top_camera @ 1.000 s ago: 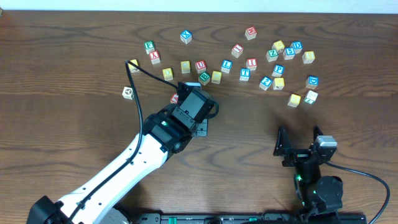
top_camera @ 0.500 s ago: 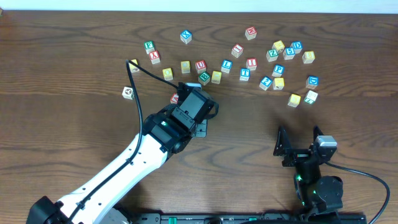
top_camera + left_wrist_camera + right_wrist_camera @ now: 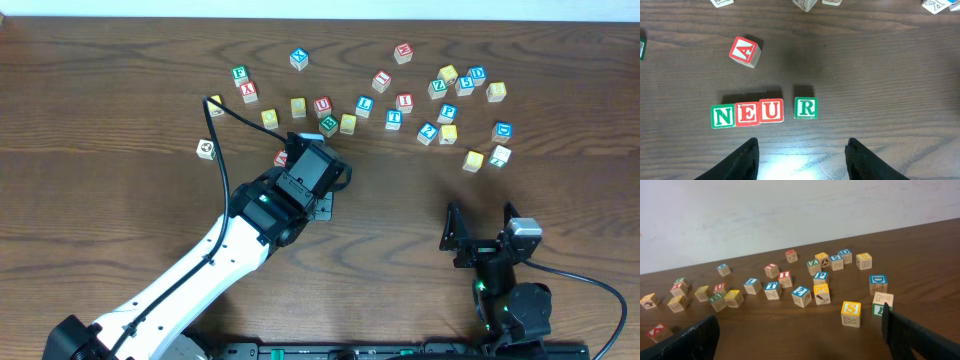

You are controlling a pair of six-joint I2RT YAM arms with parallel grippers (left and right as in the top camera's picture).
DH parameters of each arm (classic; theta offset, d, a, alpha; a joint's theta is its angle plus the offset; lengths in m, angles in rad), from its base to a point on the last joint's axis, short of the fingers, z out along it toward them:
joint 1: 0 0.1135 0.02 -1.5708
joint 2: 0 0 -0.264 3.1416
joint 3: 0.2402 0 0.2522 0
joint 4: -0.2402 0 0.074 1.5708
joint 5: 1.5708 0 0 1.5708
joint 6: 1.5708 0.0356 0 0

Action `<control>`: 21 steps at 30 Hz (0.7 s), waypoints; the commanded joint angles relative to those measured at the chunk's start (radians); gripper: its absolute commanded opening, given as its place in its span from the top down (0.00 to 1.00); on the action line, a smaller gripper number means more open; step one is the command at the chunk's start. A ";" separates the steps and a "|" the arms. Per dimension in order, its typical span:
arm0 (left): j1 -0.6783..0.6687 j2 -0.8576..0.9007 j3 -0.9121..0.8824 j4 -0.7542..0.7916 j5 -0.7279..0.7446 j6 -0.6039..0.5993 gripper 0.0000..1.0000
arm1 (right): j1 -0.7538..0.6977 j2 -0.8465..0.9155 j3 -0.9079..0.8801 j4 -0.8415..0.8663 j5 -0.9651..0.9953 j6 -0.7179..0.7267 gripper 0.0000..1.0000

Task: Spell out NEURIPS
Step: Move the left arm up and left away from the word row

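Note:
In the left wrist view four letter blocks stand in a row on the wooden table: a green N, a red E and a red U touch each other. A green R stands a small gap to their right. My left gripper is open and empty just in front of the row. In the overhead view the left arm hides the row. My right gripper is open and empty, near the front of the table. A yellow S block stands ahead of it.
A red A block lies tilted behind the row. Several loose letter blocks are scattered across the back of the table. A white-and-green block stands beside the S. A black cable runs along the left arm.

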 commanded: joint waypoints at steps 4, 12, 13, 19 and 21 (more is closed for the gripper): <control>0.000 -0.008 0.019 0.015 -0.013 0.013 0.45 | -0.003 -0.002 -0.001 -0.004 -0.002 0.008 0.01; 0.000 -0.008 0.019 0.026 -0.014 0.013 0.31 | -0.003 -0.002 -0.001 -0.004 -0.002 0.008 0.01; 0.000 -0.008 0.019 0.026 -0.014 0.013 0.28 | -0.003 -0.002 -0.001 -0.004 -0.002 0.008 0.01; 0.000 -0.008 0.019 0.026 -0.014 0.014 0.20 | -0.003 -0.002 -0.001 -0.004 -0.002 0.008 0.01; 0.000 -0.008 0.019 0.026 -0.014 0.014 0.19 | -0.003 -0.002 -0.001 -0.004 -0.002 0.008 0.01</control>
